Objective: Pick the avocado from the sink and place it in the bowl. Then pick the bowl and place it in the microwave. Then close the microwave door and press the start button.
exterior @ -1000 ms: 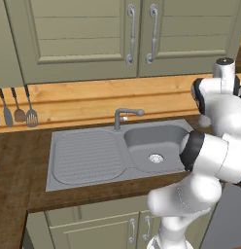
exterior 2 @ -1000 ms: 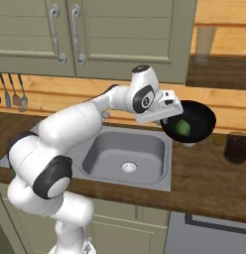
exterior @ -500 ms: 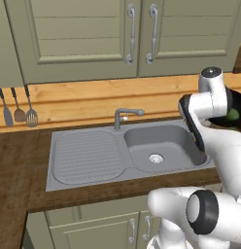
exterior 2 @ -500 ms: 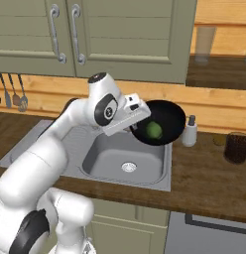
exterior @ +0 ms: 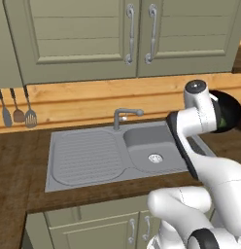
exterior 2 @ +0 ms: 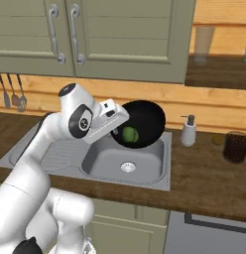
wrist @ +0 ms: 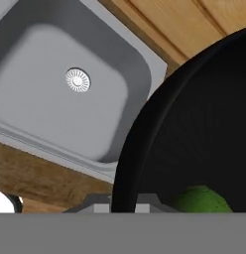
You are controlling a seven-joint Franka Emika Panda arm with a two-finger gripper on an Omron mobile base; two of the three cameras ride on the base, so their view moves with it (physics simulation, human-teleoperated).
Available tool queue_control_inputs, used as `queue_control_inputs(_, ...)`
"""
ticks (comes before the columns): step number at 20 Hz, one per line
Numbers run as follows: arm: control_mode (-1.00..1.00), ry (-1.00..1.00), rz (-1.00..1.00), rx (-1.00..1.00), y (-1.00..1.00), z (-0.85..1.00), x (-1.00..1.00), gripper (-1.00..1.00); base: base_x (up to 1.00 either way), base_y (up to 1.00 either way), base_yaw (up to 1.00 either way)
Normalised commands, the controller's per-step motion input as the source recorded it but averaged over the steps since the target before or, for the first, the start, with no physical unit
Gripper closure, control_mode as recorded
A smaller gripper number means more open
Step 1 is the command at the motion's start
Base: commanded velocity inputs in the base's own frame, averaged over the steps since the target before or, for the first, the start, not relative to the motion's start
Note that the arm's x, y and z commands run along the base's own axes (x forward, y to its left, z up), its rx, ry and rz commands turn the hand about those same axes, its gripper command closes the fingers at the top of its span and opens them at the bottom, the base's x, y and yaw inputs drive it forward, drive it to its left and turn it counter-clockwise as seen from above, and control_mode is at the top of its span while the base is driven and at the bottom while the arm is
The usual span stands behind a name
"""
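At the right edge of the left base view, the bowl [exterior: 230,113] shows as a black disc partly hidden behind the white arm, held up above the desk [exterior: 15,165]. The sink [exterior: 83,158] fills the middle of the frame, its faucet [exterior: 123,116] at the back rim and its basin bare around the drain. Three utensils [exterior: 18,111] hang at the upper left, under the cabinets [exterior: 93,39].

Near the centre of the right base view, the end effector [exterior 2: 116,127] is clamped on the left rim of the bowl [exterior 2: 145,121], which is tilted toward the camera and held above the sink [exterior 2: 145,171]. The avocado [exterior 2: 129,134] lies inside the bowl at its lower left, close to the clamped rim. A soap dispenser [exterior 2: 188,131] and a dark glass [exterior 2: 236,147] stand on the desk at the right.

Across the right half of the hand view, the bowl [wrist: 194,134] looms large, its rim between the fingertips at the bottom edge, the avocado [wrist: 202,199] at lower right. The sink [wrist: 60,94] lies at upper left.
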Motion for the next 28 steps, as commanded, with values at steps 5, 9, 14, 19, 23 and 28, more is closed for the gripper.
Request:
queue_control_inputs(5, 1.0, 0.0, 0.0, 0.0, 0.0, 0.0, 0.0, 1.0, -0.32, -0.36, -0.43)
queue_control_inputs(9, 1.0, 0.0, 0.0, 0.0, 0.0, 0.0, 0.0, 1.0, -0.23, -0.48, -0.69)
queue_control_inputs(14, 1.0, 0.0, 0.0, 0.0, 0.0, 0.0, 0.0, 1.0, -0.03, -0.43, -0.78)
queue_control_inputs(19, 1.0, 0.0, 0.0, 0.0, 0.0, 0.0, 0.0, 1.0, 0.0, -0.37, -0.81)
queue_control_inputs(23, 1.0, 0.0, 0.0, 0.0, 0.0, 0.0, 0.0, 1.0, 0.0, -0.38, -0.79)
queue_control_inputs(28, 1.0, 0.0, 0.0, 0.0, 0.0, 0.0, 0.0, 1.0, 0.0, -0.43, -0.79)
